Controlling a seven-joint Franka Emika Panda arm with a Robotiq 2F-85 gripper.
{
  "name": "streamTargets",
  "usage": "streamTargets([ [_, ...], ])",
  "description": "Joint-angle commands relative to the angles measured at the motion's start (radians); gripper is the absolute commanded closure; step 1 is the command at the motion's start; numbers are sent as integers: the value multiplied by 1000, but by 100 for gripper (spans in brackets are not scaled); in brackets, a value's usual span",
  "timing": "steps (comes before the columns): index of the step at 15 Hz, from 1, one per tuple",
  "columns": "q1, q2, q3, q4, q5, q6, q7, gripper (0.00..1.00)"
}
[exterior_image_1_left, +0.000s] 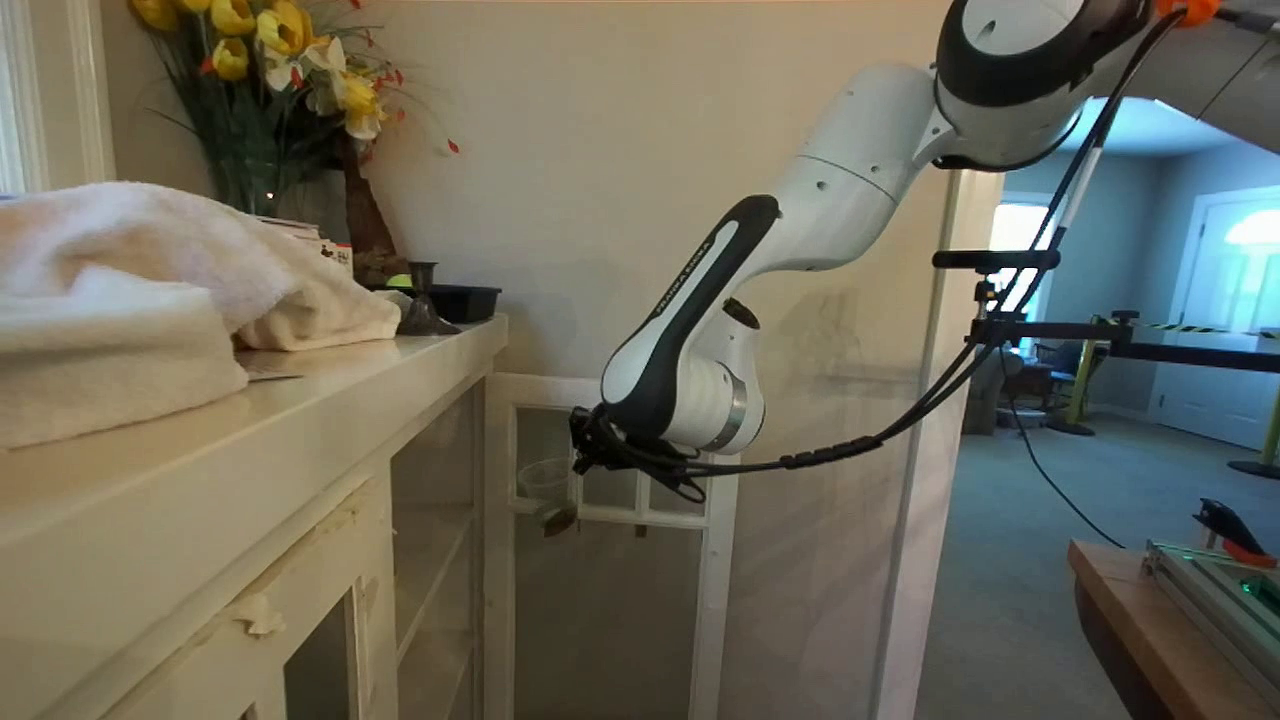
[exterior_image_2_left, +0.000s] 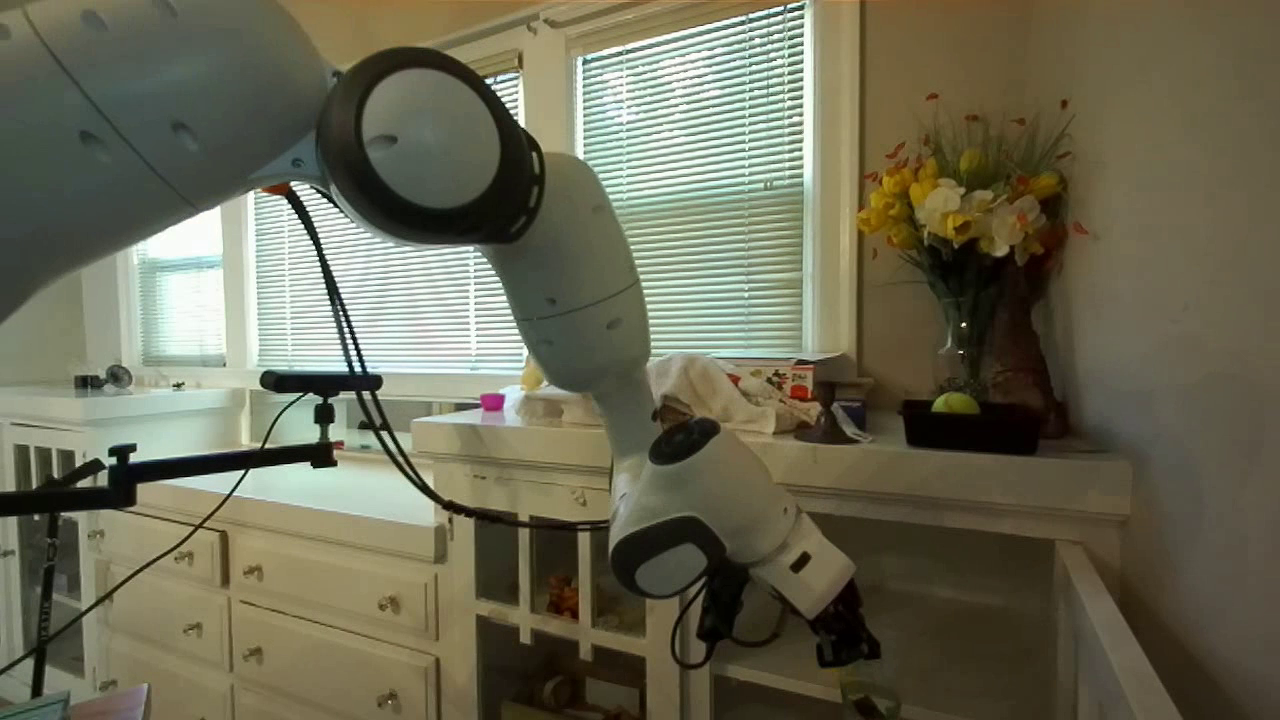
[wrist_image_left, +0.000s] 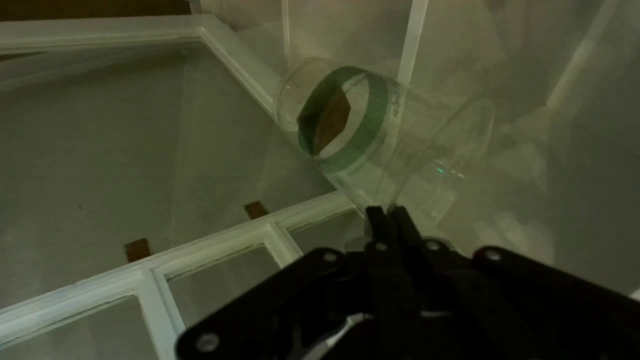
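The gripper, pressed almost together, pinches what looks like the rim of a clear cup. In an exterior view the cup hangs tilted in front of the paned door, the gap between them unclear. Probably light, slick, flexible plastic, it would suit a gentle rim pinch or a hold around its green band.

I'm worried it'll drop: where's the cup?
In the wrist view, the cup is just right of upper centre, gripped by the end effector, with the door to its left.
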Motion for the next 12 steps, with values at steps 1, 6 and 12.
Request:
streamTargets([
  [1,20,33,-18,2,-30,22,19,99],
  [6,29,30,-25,-2,-18,15,21,99],
  [12,-47,134,85,52,-211,190,62,99],
])
